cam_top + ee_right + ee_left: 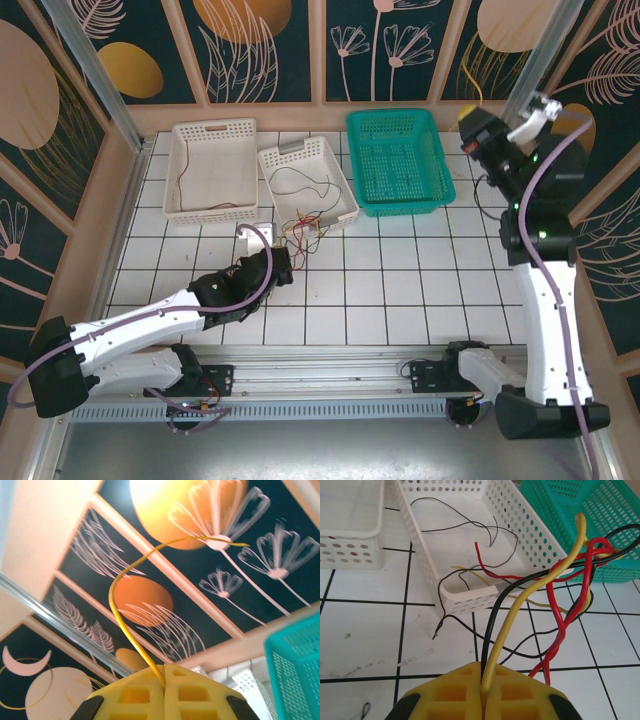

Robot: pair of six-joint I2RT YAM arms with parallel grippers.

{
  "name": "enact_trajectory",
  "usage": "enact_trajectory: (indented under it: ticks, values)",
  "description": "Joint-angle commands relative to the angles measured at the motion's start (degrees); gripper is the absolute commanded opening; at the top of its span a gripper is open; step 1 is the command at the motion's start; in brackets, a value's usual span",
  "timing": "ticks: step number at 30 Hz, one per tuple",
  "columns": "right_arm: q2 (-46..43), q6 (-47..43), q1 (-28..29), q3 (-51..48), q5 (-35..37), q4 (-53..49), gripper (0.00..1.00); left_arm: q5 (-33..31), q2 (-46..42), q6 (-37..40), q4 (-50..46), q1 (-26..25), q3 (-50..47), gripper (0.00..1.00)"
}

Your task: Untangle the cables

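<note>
**Knot lies just ahead of the left arm**

Left gripper [482,682] pinches a yellow and a black strand. The cables [570,595] run forward-right from it, past the white basket [470,597] corner, over the worktop [370,645]. Right gripper [164,682], well apart, pinches one yellow wire [120,610].

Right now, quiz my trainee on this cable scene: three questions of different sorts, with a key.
1. True or false: the right claw is shut on a yellow cable.
2. Which cables enter the left claw? A) red only B) yellow and black C) none
3. How many white baskets stand on the table?
Key: 1 true; 2 B; 3 two.
</note>
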Motion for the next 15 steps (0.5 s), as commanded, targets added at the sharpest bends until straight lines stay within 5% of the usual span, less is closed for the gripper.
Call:
enact_trajectory:
  ticks: [1,15]
  values:
    - [3.8,-4.6,2.4,8.0,4.9,-2.0,0.0,1.2,0.2,-0.7,3.8,0.2,-1.2,0.0]
    - [29.8,-8.2,4.2,44.1,0.3,-10.6,0.0,2.8,2.1,-1.6,6.6,0.2,-2.8,0.0]
